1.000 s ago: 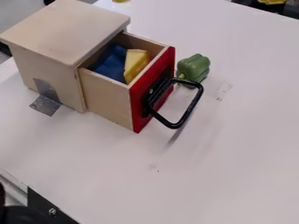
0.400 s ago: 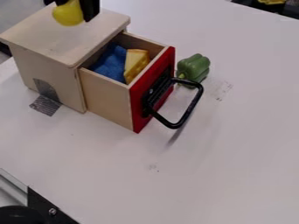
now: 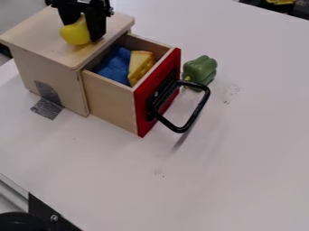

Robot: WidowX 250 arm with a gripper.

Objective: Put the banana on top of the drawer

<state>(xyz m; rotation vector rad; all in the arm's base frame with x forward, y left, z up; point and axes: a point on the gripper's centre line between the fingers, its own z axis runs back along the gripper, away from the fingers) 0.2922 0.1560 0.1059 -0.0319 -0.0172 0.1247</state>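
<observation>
Gripper (image 3: 84, 30) pinching banana (image 3: 73, 34) | at wooden top (image 3: 42, 37), perhaps touching | drawer (image 3: 111, 101) open, cheese (image 3: 139, 67) inside

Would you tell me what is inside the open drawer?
Inside the drawer are a blue cloth and a yellow cheese wedge; whatever lies beneath them is hidden.

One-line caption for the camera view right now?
Gripper holds the yellow banana over the wooden box, its drawer open with cheese and blue cloth inside.
</observation>
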